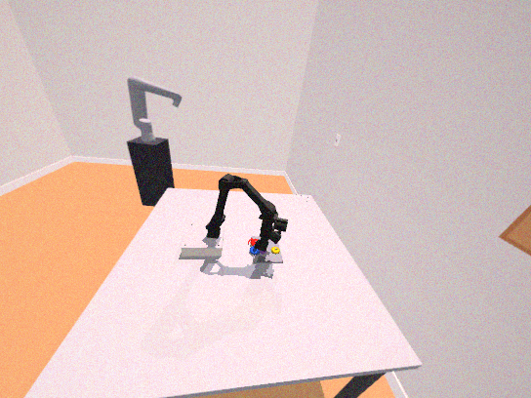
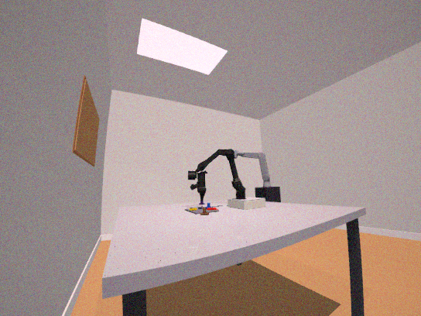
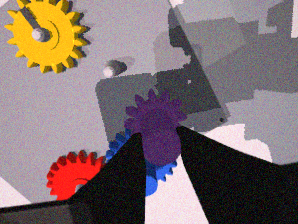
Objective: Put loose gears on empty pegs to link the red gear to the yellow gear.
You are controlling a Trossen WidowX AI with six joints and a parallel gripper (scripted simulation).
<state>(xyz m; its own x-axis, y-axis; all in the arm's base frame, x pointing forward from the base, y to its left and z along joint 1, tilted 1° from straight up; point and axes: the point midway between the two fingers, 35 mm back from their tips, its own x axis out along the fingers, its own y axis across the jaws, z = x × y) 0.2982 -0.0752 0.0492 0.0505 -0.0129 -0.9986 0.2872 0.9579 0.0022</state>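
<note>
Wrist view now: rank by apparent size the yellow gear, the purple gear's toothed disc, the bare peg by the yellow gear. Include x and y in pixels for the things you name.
1. Yellow gear (image 1: 275, 250) (image 2: 193, 209) (image 3: 60, 37)
2. Purple gear (image 2: 201, 203) (image 3: 155, 112), toothed disc only
3. Bare peg (image 3: 114, 69)

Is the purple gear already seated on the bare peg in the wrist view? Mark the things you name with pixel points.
No, the purple gear (image 3: 156, 112) is gripped between the fingers, and the peg (image 3: 109, 71) stands bare beside it.

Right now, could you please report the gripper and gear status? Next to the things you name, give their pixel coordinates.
Jaws shut on purple gear (image 3: 156, 114), held above grey board (image 3: 60, 107). Blue gear (image 3: 116, 146) beside red gear (image 3: 75, 172). Bare peg (image 3: 109, 71) open.
</note>
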